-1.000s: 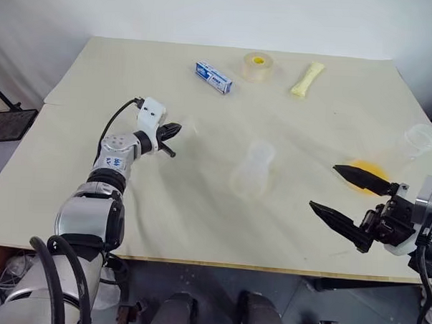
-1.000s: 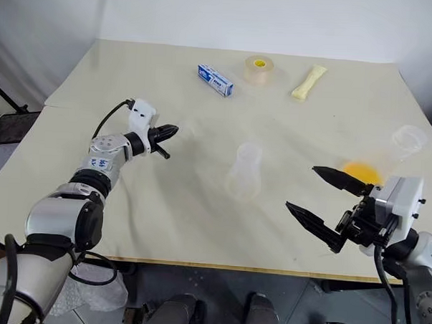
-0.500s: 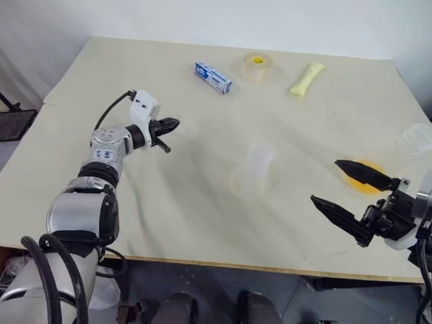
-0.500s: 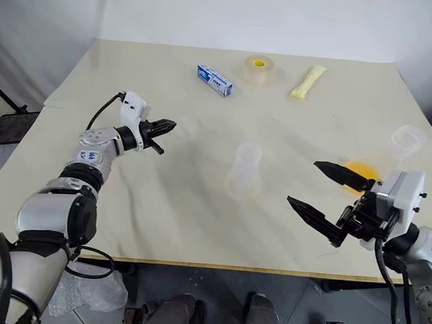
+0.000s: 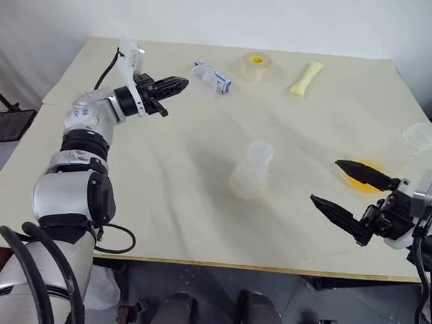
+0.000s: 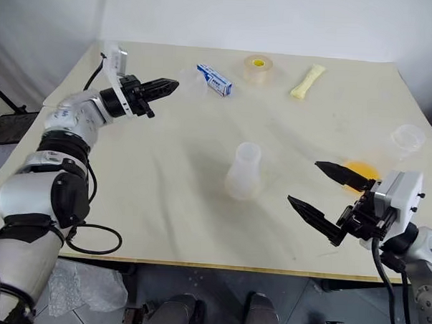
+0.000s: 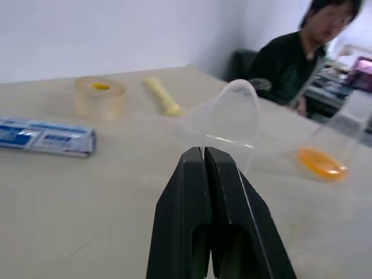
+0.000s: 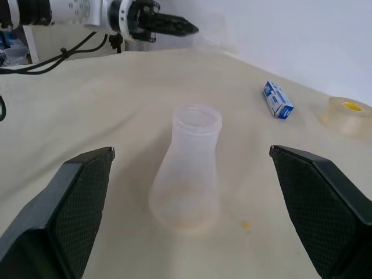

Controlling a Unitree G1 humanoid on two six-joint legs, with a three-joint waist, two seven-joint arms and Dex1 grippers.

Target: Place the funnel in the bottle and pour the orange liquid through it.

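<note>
Left gripper [image 5: 178, 83] stands raised in the upper left of the left eye view, above the table [image 5: 164, 203], its two black fingers pressed together on the rim of the funnel [image 7: 229, 125]. In the left wrist view the funnel shows as a clear shallow cone pinched at its edge between the fingertips [image 7: 204, 156], with its mouth tilted toward the camera. In the left eye view it is a faint clear shape just beyond the fingertips, close beside the blue and white box [image 5: 216, 78].

Right gripper [image 5: 347, 189] sits at the lower right of the left eye view, jaws spread wide, with nothing between them. Its upper finger [image 5: 359, 170] overlaps the orange liquid [image 5: 366, 173] in that view; whether they touch cannot be told.

The bottle [image 5: 252, 171] stands upright near the middle of the table, mouth open, well apart from both grippers. The right wrist view frames it between the two open fingers of that gripper.

The orange liquid lies as a shallow layer in a clear vessel at the right of the table. The vessel's open rim shows near the right edge, beyond it.

Along the upper part of the left eye view lie a tape roll [image 5: 257, 66] and a pale yellow packet [image 5: 306, 78]. A person [image 7: 302, 55] in dark clothing is seated beyond the table in the left wrist view
</note>
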